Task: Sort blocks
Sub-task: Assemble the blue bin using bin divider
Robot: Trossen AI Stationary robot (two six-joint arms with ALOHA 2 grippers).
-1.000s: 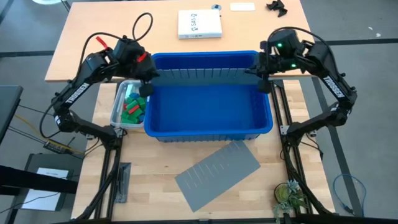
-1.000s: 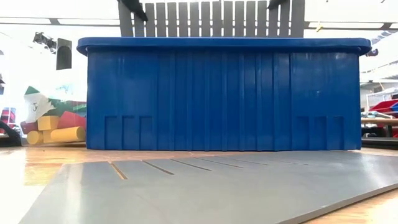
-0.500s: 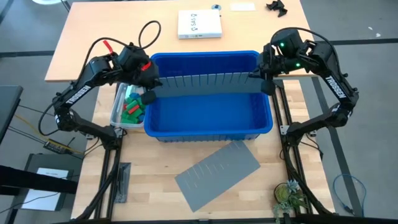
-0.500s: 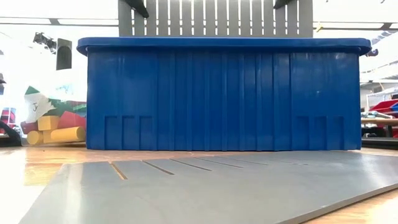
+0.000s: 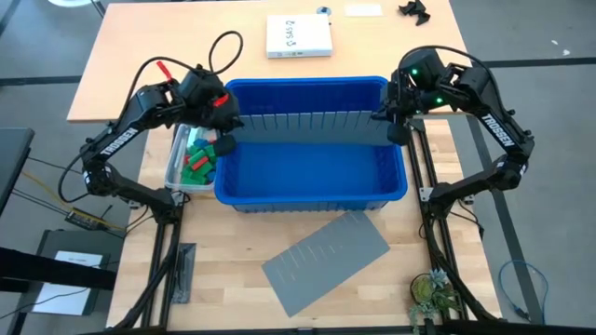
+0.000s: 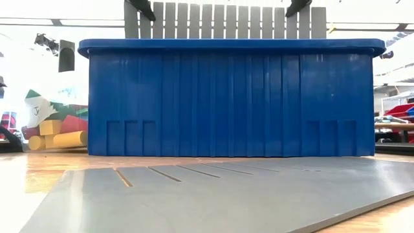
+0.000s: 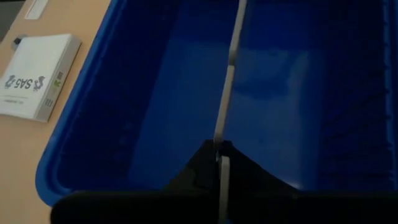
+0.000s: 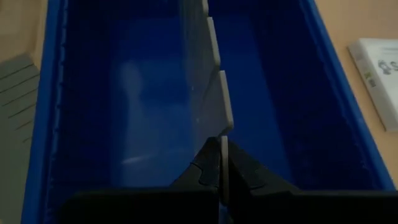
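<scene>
Both pairs of jaws are pinched tight on one grey divider [image 5: 312, 126], left gripper [image 5: 223, 144] at its nine o'clock end, right gripper [image 5: 396, 130] at three o'clock, inside the blue bin [image 5: 312, 191]. The blocks [image 5: 197, 160] lie in the clear tub [image 5: 175, 167] at the bin's nine o'clock on the table [image 5: 233, 237].

A big blue bin [image 5: 312, 181] sits in the middle of the table [image 5: 130, 65], with a grey slotted divider [image 5: 312, 125] standing upright across it, nearer the far wall. A small clear tub [image 5: 177, 160] touches the bin's left side. A second grey slotted panel [image 5: 326, 260] lies flat (and askew) by the table's near edge. A white box [image 5: 298, 35] with printed lettering lies at the far edge, a small black object [image 5: 413, 10] near the far right corner. A small plant [image 5: 430, 294] sits at the near right corner.
</scene>
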